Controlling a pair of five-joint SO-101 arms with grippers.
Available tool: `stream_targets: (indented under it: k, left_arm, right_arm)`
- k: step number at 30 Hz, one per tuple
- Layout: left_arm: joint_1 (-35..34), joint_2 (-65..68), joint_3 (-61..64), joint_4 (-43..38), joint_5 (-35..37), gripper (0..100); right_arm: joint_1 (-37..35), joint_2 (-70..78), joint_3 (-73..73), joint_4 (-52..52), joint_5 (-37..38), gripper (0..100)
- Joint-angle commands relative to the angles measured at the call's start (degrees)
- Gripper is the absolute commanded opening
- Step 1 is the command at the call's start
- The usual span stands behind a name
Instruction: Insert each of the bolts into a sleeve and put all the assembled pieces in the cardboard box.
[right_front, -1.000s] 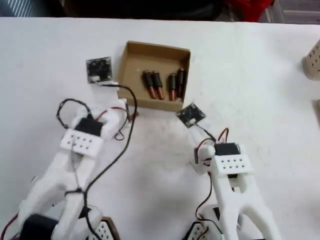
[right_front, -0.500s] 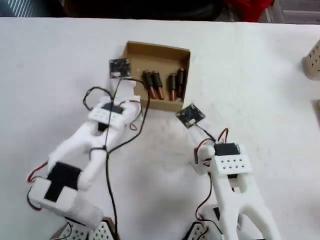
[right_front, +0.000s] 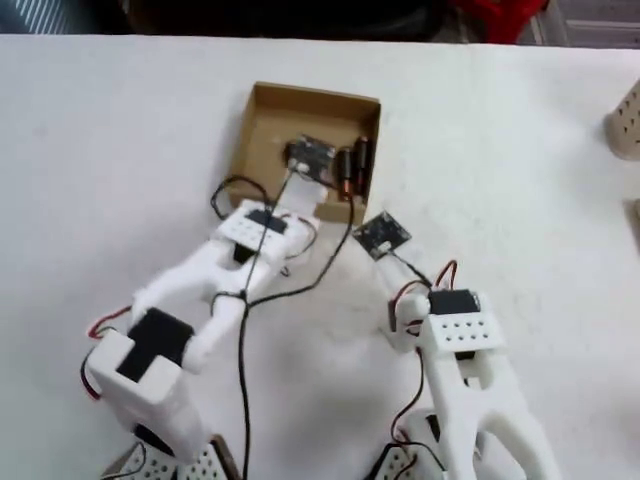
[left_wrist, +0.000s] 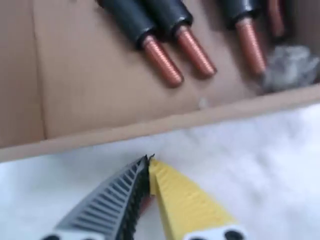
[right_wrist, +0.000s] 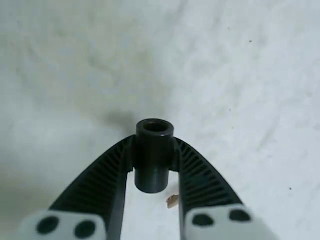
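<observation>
A white table (right_front: 520, 150) carries two white arms side by side. The left arm (right_front: 190, 290) stretches out to the cardboard box (right_front: 310, 95), while the right arm (right_front: 470, 370) stands near the table's front edge, well apart from the box. The box sits open-topped toward the far side of the table. On its floor lie assembled pieces (left_wrist: 160, 40), black sleeves with copper-coloured bolts sticking out, set side by side. The left gripper (left_wrist: 149, 162) is clenched on nothing, its grey and yellow jaws pressed tip to tip above the table just outside the box's near wall. The right gripper (right_wrist: 152, 145) grasps a lone black sleeve (right_wrist: 152, 160), upright between its jaws, hollow end up, over bare tabletop.
</observation>
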Motion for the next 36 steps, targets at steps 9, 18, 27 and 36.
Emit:
stream_targets:
  k: [9, 18, 27, 36]
  left_arm:
    - [5.14, -12.18, 0.70, 13.45, -7.74, 2]
    - [6.02, -36.00, 20.40, 13.27, -13.36, 3]
    - [3.56, -30.64, 25.58, 2.46, -13.01, 2]
    - [-6.73, -15.96, 14.68, 4.04, -7.03, 2]
  right_arm:
    - [0.04, -1.27, -0.35, -0.57, -0.09, 1.7]
    - [0.04, -1.01, -0.35, -0.66, -0.09, 1.7]
    - [0.04, -1.01, -0.35, -0.66, -0.09, 1.7]
    - [-0.04, -1.45, 0.79, -1.54, -0.09, 1.7]
